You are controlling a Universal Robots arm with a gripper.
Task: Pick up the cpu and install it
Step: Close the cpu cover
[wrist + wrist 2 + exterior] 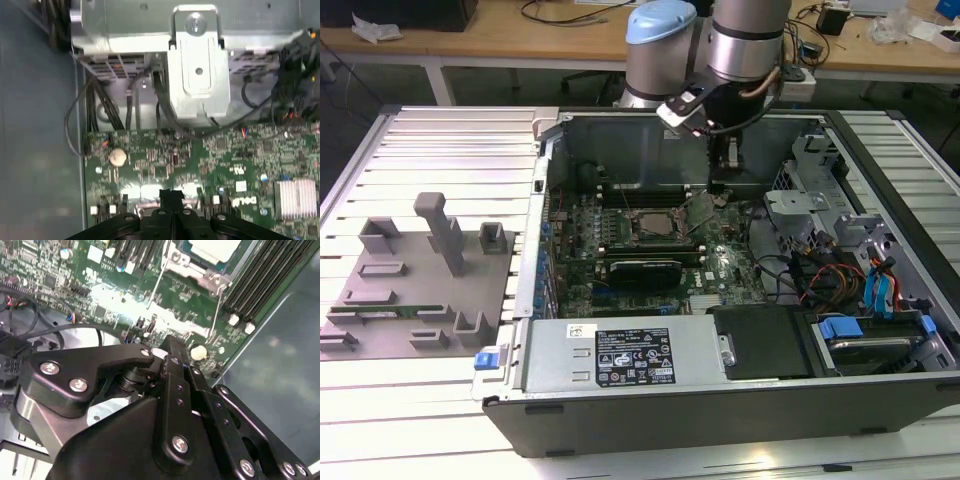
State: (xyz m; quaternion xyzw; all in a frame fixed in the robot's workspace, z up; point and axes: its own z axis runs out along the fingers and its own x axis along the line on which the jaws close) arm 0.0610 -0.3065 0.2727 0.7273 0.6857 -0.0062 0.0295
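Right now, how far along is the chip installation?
Done, it seems: a pale square chip lies in the socket. In hand: nothing; the gripper is shut and looks empty above the green board. Left: the socket's flap appears raised.

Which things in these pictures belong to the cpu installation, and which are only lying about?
Belong to the job:
- cpu, apparently the pale square sitting in the socket
- socket frame
- motherboard
- pincer, shut, over the board

Only lying about:
- memory stick on the grey tray
- power supply
- drive with blue tabs
- coin battery
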